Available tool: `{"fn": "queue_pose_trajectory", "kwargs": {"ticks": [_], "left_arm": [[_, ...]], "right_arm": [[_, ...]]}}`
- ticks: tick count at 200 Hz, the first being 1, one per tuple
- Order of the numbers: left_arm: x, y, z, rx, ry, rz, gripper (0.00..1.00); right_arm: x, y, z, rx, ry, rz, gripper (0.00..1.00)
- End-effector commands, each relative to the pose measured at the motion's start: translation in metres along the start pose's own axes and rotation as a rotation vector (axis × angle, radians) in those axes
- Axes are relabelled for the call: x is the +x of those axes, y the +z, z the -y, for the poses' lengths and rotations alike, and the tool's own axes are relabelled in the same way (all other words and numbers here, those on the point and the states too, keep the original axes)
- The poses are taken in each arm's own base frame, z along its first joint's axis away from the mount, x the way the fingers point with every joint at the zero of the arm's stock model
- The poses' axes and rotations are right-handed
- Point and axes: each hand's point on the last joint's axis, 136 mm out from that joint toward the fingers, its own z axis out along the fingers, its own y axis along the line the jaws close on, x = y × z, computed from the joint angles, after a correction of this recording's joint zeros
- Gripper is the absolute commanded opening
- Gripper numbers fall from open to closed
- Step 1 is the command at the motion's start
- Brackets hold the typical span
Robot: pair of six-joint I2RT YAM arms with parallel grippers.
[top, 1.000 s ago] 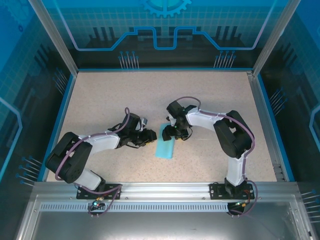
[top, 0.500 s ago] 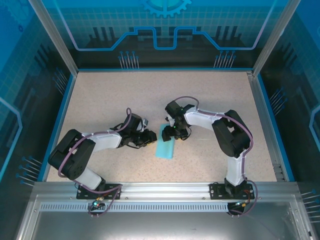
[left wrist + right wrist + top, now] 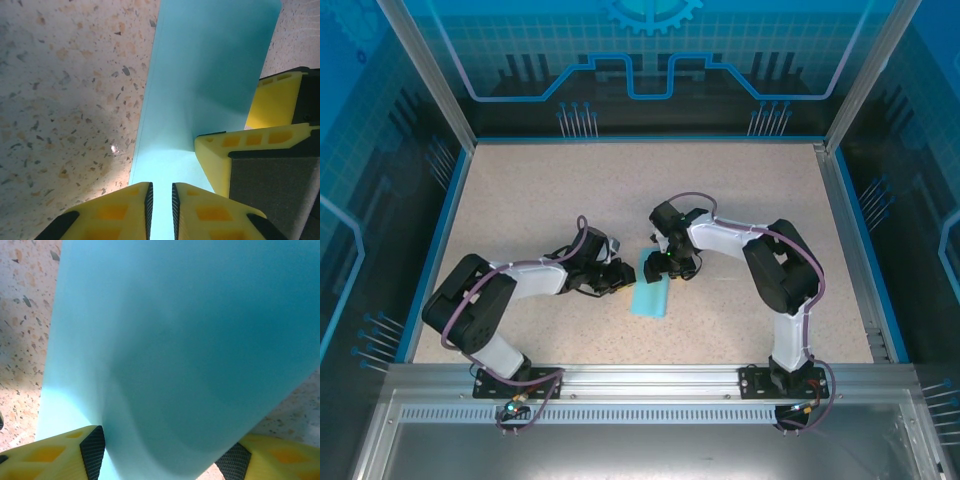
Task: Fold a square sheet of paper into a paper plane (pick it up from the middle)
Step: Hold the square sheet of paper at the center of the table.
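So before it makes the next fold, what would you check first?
1. Paper lying well inside the table, away from its edges: ok.
2. Left gripper over the paper: ok. Its tips are at the near end of the strip, but whether they press or pinch it: cannot tell.
3. Right gripper open: ok. Its fingers are wide apart, with the paper between them.
4. Paper flat: not ok. It bulges up in the right wrist view.
5. Grippers apart from each other: cannot tell. The left wrist view shows the right one's yellow fingers very close by.
6. Fold edges lined up: cannot tell.
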Motion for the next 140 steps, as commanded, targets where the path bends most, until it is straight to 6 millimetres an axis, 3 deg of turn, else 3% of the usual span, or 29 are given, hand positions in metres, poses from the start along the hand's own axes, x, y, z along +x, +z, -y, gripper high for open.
{"fn": "queue_pose_trajectory", "kwargs": {"ticks": [1, 82, 140], "left_arm": [[-0.005, -0.002, 0.004, -0.012, -0.002, 0.028, 0.19], [-0.017, -0.017, -0.013, -0.1, -0.046, 0.155, 0.18], [-0.005, -0.008, 0.014, 0.017, 0.032, 0.031, 0.16]], "right_arm": [[0.053, 0.084, 0.022, 0.059, -0.034, -0.208, 0.67], [0.055, 0.088, 0.025, 0.074, -0.047, -0.22, 0.67], [0.057, 0.089, 0.025, 0.075, -0.048, -0.225, 0.67]]}}
